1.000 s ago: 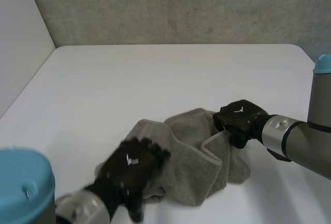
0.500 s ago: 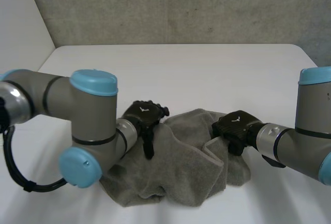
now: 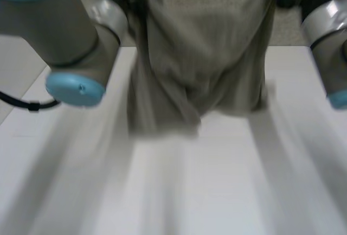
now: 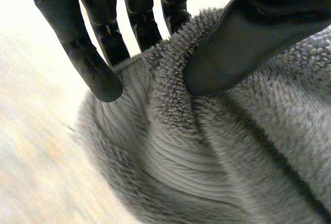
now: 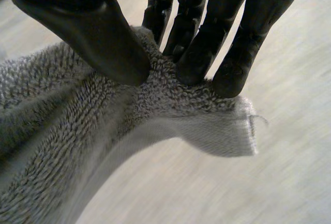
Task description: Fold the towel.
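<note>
Towel (image 3: 200,56) hangs over the tabletop (image 3: 227,191), left hand (image 4: 248,38) pinching its upper edge, right hand (image 5: 88,27) clamped near a corner.

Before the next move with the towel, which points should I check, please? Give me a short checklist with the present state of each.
1. Left hand grips the towel: ok, pinched between thumb and fingers.
2. Right hand grips it: ok, pinched near a corner.
3. Left hand is at a corner: cannot tell.
4. Towel hangs flat: not ok, folds bunch in its middle.
5. Lower edge is off the table: cannot tell.
</note>
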Tool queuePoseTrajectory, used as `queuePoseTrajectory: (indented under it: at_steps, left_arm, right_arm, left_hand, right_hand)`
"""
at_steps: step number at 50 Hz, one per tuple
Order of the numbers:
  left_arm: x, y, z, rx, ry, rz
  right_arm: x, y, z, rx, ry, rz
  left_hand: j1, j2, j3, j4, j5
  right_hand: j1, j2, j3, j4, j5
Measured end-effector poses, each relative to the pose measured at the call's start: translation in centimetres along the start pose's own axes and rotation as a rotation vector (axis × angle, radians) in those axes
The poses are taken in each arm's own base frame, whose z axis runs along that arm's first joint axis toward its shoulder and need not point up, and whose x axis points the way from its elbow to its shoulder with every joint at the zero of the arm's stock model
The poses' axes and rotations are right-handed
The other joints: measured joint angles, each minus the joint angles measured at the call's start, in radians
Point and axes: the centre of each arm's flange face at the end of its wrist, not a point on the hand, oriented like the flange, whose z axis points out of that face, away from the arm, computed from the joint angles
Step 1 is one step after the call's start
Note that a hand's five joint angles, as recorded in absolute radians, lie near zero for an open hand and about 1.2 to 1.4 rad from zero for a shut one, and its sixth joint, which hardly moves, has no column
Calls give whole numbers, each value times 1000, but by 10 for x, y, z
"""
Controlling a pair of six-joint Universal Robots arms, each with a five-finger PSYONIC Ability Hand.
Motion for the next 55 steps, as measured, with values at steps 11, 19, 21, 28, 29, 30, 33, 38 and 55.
queuePoseTrajectory:
  at_steps: [11,19,21,28,29,30,33,38,55]
  left_arm:
    - [-2,-1,-27,46,-17,-10]
    - [14,103,-98,-295,100,46]
    - [15,120,-113,-347,114,62]
    - [17,176,-159,-491,162,169]
    - [17,182,-164,-505,170,191]
    - [17,186,-168,-516,177,210]
    - [17,194,-176,-536,195,259]
    - [16,193,-175,-526,199,295]
    - [0,194,-163,-452,125,296]
  right_arm:
    - [-14,-5,-28,-79,-116,56]
    - [-48,60,-92,-348,-327,-18]
    - [-54,76,-106,-402,-363,-47]
    - [-70,132,-158,-605,-477,-153]
    - [-71,139,-165,-634,-491,-167]
    - [-71,143,-170,-653,-499,-177]
    - [-71,150,-178,-695,-511,-196]
    - [-66,149,-181,-715,-497,-198]
    - [-49,149,-177,-638,-354,-101]
  left_hand:
    - [4,4,1,5,10]
    - [5,4,2,5,10]
    - [5,4,1,5,10]
    - [-8,-49,-136,-110,-27]
    - [-26,-81,-163,-138,-56]
    - [-54,-110,-183,-159,-83]
    - [-143,-178,-241,-222,-160]
    - [-461,-488,-550,-525,-470]
    - [-898,-933,-1013,-964,-955]
  right_hand:
    - [0,0,0,0,11]
    - [0,0,0,0,11]
    - [0,0,0,0,11]
    - [0,0,0,0,11]
    - [0,0,0,0,11]
    - [0,0,0,0,11]
    - [0,0,0,0,11]
    - [0,0,0,0,11]
    - [0,0,0,0,11]
